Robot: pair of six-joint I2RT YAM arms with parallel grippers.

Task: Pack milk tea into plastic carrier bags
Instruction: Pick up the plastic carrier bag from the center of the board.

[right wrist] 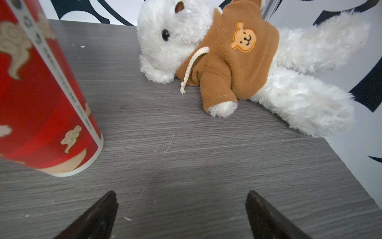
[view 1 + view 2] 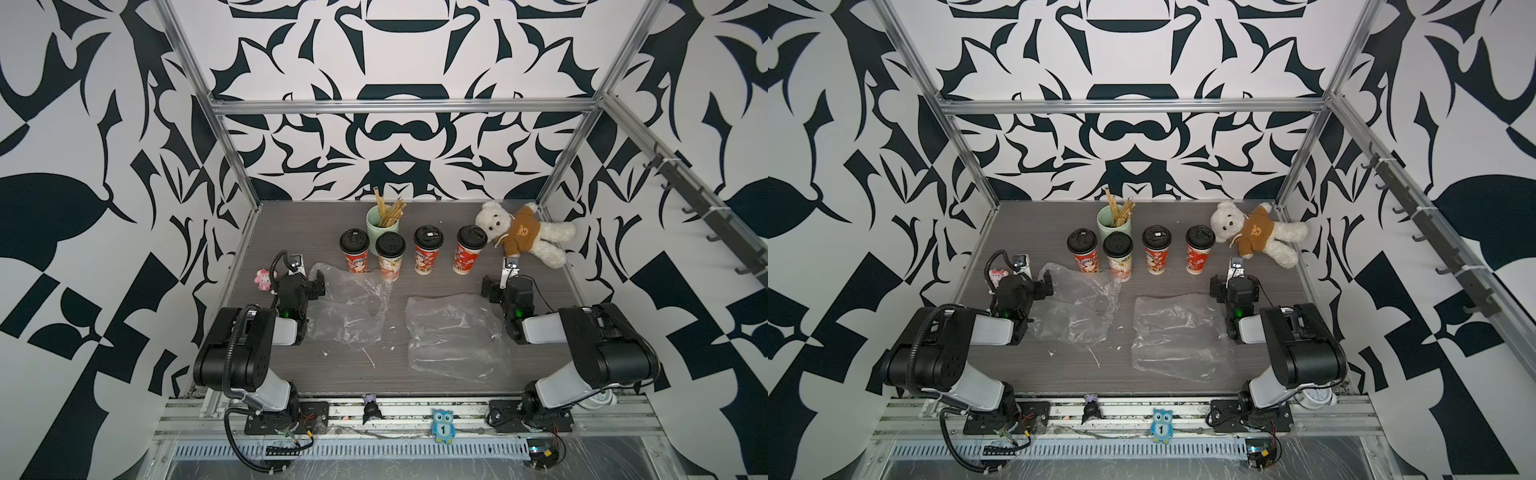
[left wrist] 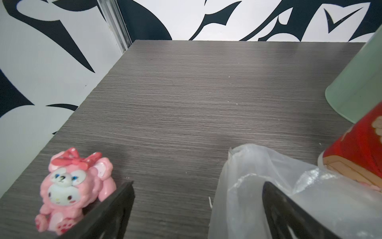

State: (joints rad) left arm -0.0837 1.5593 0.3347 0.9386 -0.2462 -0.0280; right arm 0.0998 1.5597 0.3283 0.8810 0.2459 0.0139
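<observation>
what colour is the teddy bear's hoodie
Brown hoodie with an orange bear-face patch; clearest in the right wrist view.

Black-and-grey left arm (image 2: 237, 353), matching right arm (image 2: 602, 353), green lights (image 2: 284, 312), corrugated black cable (image 2: 227, 432)

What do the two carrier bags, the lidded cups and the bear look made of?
Carrier bags: thin clear plastic film, glossy; creases glint and the tabletop shows through. Cups: probably coated paper, smooth printed sides; lids look matte black plastic. Bear: white plush fur, with a brown fleece-like hoodie.
</observation>
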